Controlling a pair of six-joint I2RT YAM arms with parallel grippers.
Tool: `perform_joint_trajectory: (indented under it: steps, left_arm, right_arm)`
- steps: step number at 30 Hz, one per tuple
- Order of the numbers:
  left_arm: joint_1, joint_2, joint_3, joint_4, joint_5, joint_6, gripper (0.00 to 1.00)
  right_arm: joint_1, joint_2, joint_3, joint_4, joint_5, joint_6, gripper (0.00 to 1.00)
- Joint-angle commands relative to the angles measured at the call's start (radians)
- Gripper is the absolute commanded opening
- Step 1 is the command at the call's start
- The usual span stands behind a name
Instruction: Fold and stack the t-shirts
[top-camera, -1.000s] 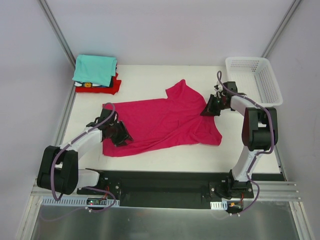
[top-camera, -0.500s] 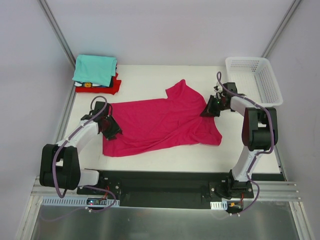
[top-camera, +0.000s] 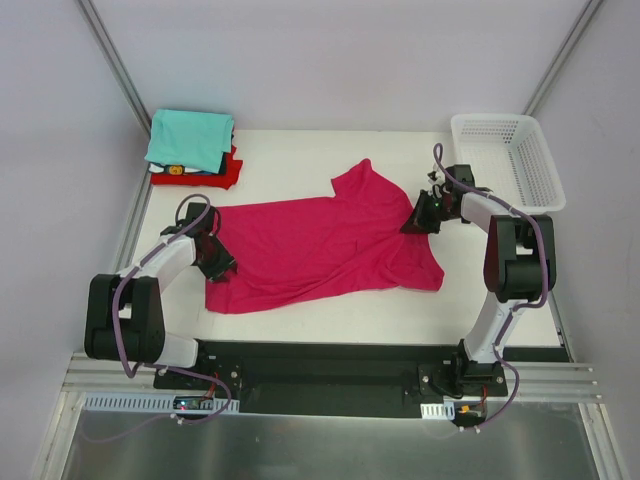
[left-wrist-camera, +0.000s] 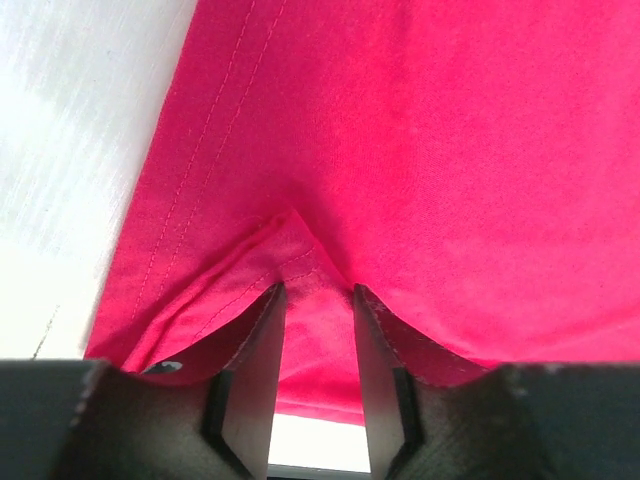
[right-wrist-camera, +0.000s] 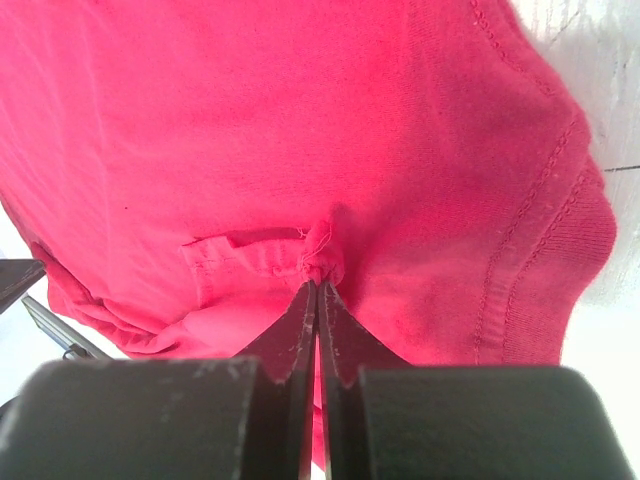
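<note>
White counter (top-camera: 300, 150) fills the space between pale walls, and the magenta t-shirt (top-camera: 320, 240) lies spread across its middle, crumpled, with one sleeve pointing to the far side and its long edge running toward my left.

My left pincer (top-camera: 216, 264) sits low at the shirt's left end, near the hem. From my left wrist I see its two dark fingers (left-wrist-camera: 250, 370) standing apart, with a small raised ridge of hem cloth lying in the gap between them. The cloth touches both inner faces, but the jaws are not pressed together. Bare counter shows just to the left of the stitched edge.

My right pincer (top-camera: 415, 222) is at the shirt's right side, by the sleeve. From my right wrist its jaws are closed tight, tip to tip, with a little tuft of the pink fabric pinched between them. A ribbed band of the shirt curves off to the right of that pinch.

At the far left corner of the counter a folded teal t-shirt (top-camera: 190, 138) tops a small stack, with a red t-shirt (top-camera: 230, 172) under it and a dark and white t-shirt (top-camera: 172, 169) showing between. A white mesh basket (top-camera: 490, 120) stands at the far right corner, well apart from the shirt.
</note>
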Motion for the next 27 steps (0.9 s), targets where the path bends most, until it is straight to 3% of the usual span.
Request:
perform_joint_trajectory:
  steps: [1, 5, 6, 13, 27]
  left_arm:
    - [0.019, 0.027, 0.027, -0.035, -0.024, 0.021, 0.32]
    - [0.024, 0.048, 0.03, -0.035, -0.01, 0.027, 0.31]
    - [0.027, 0.053, 0.033, -0.035, -0.008, 0.031, 0.23]
    - [0.036, 0.021, 0.077, -0.07, -0.007, 0.043, 0.0]
    - [0.036, -0.104, 0.159, -0.199, 0.005, 0.081, 0.0]
  right_arm:
    - [0.003, -0.073, -0.007, 0.013, -0.026, -0.003, 0.01]
    - [0.003, -0.088, -0.007, 0.011, -0.026, -0.001, 0.01]
    - [0.003, -0.09, -0.009, 0.011, -0.026, -0.001, 0.01]
    - [0.003, -0.122, -0.018, 0.007, -0.028, 0.002, 0.01]
    - [0.009, -0.205, -0.038, -0.015, -0.007, 0.005, 0.01]
